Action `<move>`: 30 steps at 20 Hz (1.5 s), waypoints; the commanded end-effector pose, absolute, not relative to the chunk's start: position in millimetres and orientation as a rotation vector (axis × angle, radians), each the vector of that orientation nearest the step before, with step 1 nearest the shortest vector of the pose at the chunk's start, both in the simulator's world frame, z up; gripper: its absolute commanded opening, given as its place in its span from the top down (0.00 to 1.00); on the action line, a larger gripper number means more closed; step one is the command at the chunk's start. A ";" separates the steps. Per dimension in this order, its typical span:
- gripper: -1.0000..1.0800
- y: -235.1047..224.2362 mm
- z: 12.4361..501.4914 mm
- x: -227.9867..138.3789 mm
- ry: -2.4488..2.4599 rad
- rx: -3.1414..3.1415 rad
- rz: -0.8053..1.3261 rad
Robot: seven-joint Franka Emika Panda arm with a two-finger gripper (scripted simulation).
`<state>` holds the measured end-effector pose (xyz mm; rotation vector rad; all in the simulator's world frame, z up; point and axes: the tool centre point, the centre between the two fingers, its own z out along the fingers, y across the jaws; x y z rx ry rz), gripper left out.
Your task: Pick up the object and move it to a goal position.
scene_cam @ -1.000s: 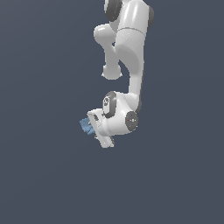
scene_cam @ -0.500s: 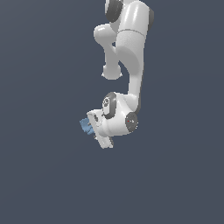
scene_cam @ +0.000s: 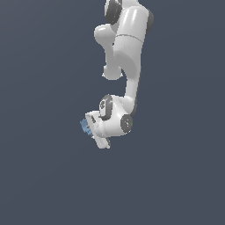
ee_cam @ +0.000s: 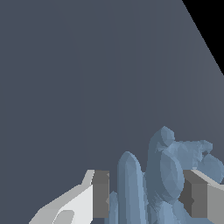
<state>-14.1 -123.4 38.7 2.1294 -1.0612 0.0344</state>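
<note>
- Gripper [ee_cam: 146,203]: open around the light-blue lumpy object [ee_cam: 164,175], gray pads [ee_cam: 101,194] on both sides.
- Object [scene_cam: 84,125]: between the fingers, protruding beyond the fingertips.

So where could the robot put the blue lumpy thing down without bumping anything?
Nearly anywhere: the grey floor is bare on both sides of the arm and below the hand. The only crowded spot is the hand itself, where the blue block sits between the open fingers.
</note>
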 end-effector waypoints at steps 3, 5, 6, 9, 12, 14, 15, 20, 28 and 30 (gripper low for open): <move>1.00 -123.4 38.4 -14.0 -1.061 2.130 0.036; 1.00 -123.4 38.4 -14.0 -1.061 2.130 0.036; 1.00 -123.4 38.4 -14.0 -1.061 2.130 0.036; 1.00 -123.3 38.5 -14.0 -1.061 2.130 0.036; 1.00 -120.3 40.4 -14.6 -1.061 2.130 0.036; 1.00 -114.7 43.8 -15.8 -1.061 2.130 0.036; 1.00 -110.9 46.2 -16.6 -1.061 2.130 0.036; 1.00 -80.2 64.9 -22.9 -1.060 2.130 0.035; 1.00 -1.9 112.6 -38.1 -1.058 2.131 0.035; 1.00 19.2 125.8 -42.1 -1.058 2.131 0.035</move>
